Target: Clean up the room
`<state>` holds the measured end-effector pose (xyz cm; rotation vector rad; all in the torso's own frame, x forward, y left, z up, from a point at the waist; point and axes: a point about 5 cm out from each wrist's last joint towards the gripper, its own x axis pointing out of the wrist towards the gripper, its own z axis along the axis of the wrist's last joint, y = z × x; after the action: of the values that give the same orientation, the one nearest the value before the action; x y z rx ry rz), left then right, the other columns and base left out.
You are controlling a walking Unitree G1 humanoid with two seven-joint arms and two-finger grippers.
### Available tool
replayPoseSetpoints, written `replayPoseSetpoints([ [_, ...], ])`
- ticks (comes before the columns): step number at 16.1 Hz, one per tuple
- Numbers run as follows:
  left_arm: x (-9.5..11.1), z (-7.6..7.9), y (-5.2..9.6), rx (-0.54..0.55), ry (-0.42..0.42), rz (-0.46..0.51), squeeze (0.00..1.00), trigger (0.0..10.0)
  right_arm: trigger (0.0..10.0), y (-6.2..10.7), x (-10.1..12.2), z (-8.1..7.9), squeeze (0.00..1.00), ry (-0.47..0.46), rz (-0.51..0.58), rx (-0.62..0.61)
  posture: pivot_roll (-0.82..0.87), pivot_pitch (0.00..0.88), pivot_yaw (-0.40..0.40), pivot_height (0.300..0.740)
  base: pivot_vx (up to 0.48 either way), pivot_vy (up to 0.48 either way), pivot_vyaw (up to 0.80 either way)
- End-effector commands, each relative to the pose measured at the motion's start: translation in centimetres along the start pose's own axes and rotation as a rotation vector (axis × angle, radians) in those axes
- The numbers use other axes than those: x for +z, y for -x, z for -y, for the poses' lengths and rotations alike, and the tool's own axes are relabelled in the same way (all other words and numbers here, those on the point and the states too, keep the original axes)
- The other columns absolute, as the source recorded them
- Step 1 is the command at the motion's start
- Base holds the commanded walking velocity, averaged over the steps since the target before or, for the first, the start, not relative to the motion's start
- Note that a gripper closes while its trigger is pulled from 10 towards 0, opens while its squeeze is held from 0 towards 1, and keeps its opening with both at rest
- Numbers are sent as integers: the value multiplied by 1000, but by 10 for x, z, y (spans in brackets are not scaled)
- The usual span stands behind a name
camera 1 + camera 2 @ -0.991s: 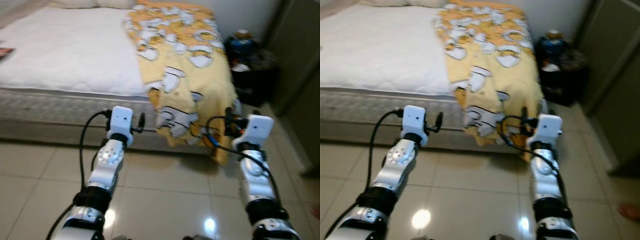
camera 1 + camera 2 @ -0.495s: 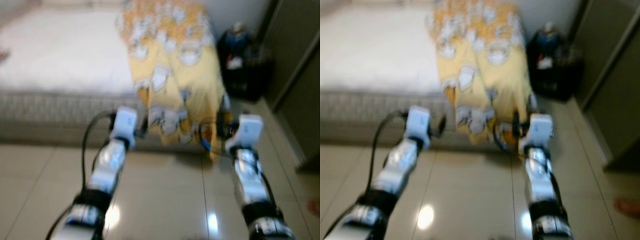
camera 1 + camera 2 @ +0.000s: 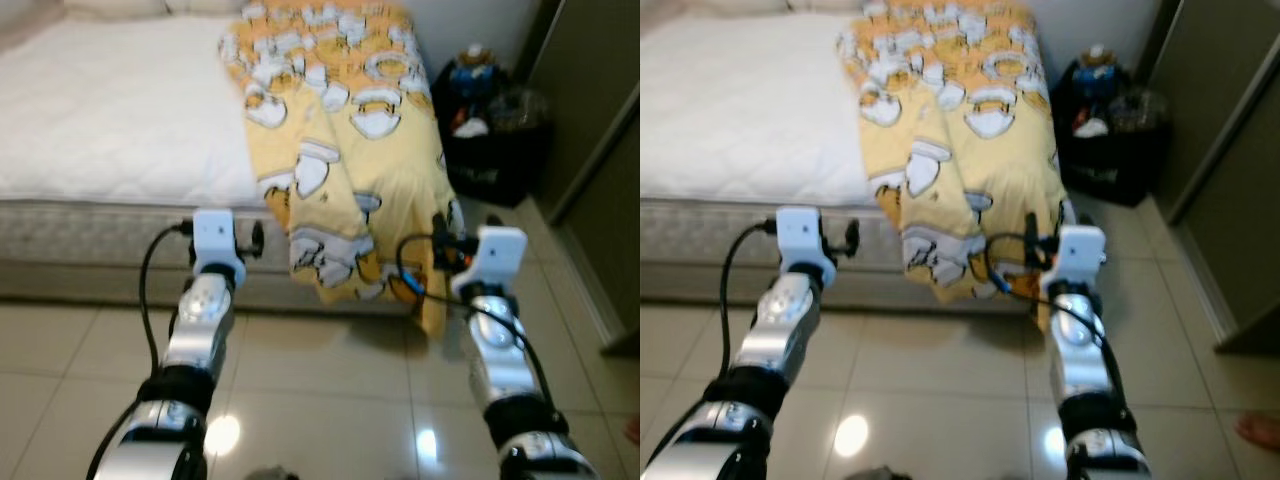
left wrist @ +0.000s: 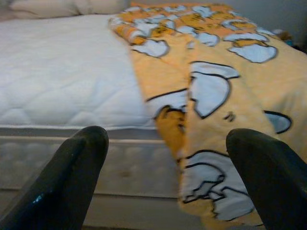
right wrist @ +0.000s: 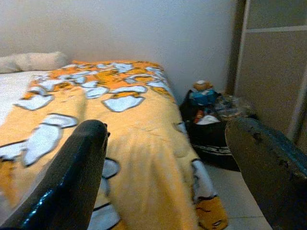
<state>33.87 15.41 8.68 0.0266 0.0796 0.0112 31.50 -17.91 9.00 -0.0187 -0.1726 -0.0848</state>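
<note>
Blanket: a yellow one printed with white cartoon shapes lies bunched in long folds along the right-hand side of the bed, and its lower end spills over the foot of the mattress and hangs toward the tiled floor. It covers only a strip of the bed, leaving the white quilted mattress bare to the left, so it looks thrown aside rather than spread. That makes it the likeliest thing to straighten in tidying this room.

Both arms are raised in front of the robot, side by side and well apart, aimed at the foot of the bed. The left pincer is open, its two black fingers spread wide, and it faces the mattress edge where the blanket's hanging folds begin. The right pincer is open as well, pointing along the blanket's right edge, where the cloth droops over the corner. Neither touches the cloth; both sit short of it, a sensible stance for approaching the hanging hem with jaws ready.

Past the bed's right corner, against the wall, stands a dark bag stuffed with odds and ends, just beside a wardrobe door. A pillow rests at the head of the bed.

The next move probably calls for reaching forward, since the hem lies within reach of the fingers.
</note>
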Motion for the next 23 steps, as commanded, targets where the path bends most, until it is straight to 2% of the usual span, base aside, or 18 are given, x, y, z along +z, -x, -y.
replayPoseSetpoints([
  [1, 1, 10, -1, -25, -8, 1, 0, 10000, 10000, 2, -2, 8, 0, 11, -4, -19, -31, 24, 26, 740, 480, 0, 0],
  [10, -4, 8, 0, 16, 0, -19, 0, 10000, 10000, 0, -4, 5, 0, 17, -21, -4, -25, 1, 21, 740, 476, 0, 0],
  [12, -5, 6, -1, 34, 26, -42, 0, 10000, 10000, -1, -4, 3, 0, 13, -23, 2, -24, 0, 22, 740, 448, 0, 0],
  [15, -5, 6, -2, 36, 47, -54, 0, 10000, 10000, -4, -3, 1, 0, -5, -28, 13, -25, 12, 26, 740, 125, 395, 0],
  [22, 2, 16, -2, -36, -29, -12, 0, 10000, 10000, -6, -3, 6, 0, -2, -35, 8, -31, 24, 30, 740, 0, 454, 0],
  [23, 6, 21, -3, -80, -85, 13, 0, 10000, 10000, -5, -4, 5, 0, -4, -40, 13, -31, 27, 30, 740, 0, 480, 0],
])
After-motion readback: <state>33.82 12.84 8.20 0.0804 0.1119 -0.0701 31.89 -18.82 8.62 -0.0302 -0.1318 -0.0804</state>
